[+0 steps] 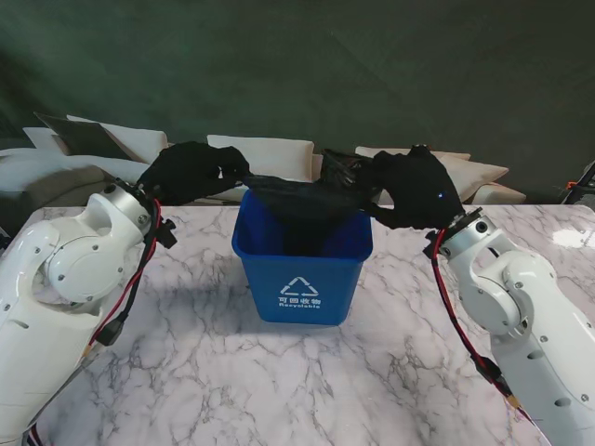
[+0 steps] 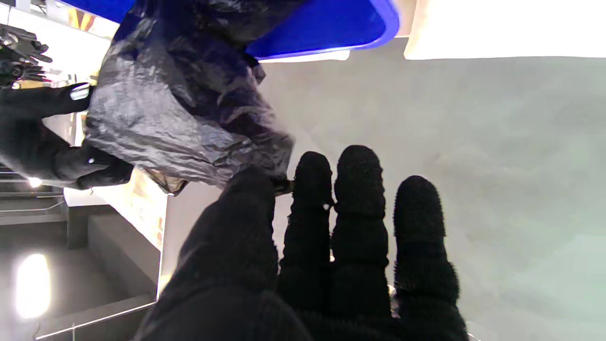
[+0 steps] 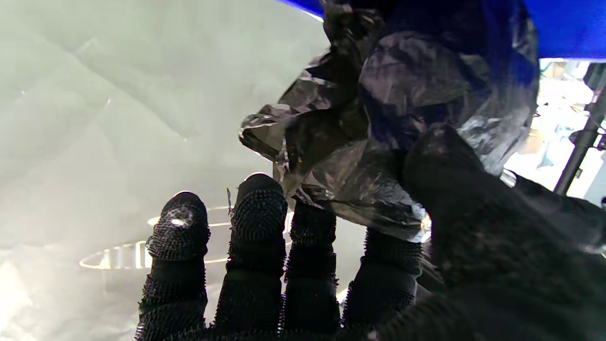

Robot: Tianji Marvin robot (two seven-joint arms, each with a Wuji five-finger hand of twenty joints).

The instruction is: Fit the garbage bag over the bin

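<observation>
- Your left hand (image 1: 191, 172) pinches the bag (image 1: 299, 197) at the bin's (image 1: 299, 272) left rim; your right hand (image 1: 416, 189) grips its right edge.
- Bag hangs mid-frame inside the bin; stretch it left-right, outward over both rims.

Two round white arms (image 1: 56, 279) are seen at the lower corners. Red and black cables (image 1: 130, 297) are hung alongside. Black knit gloves (image 1: 191, 172) are worn.

Glossy crinkled plastic garbage bag (image 2: 180, 113), smooth blue plastic bin (image 1: 302, 265) — polished veined marble table (image 1: 279, 381), knit-cloth fingers (image 2: 360, 189).
</observation>
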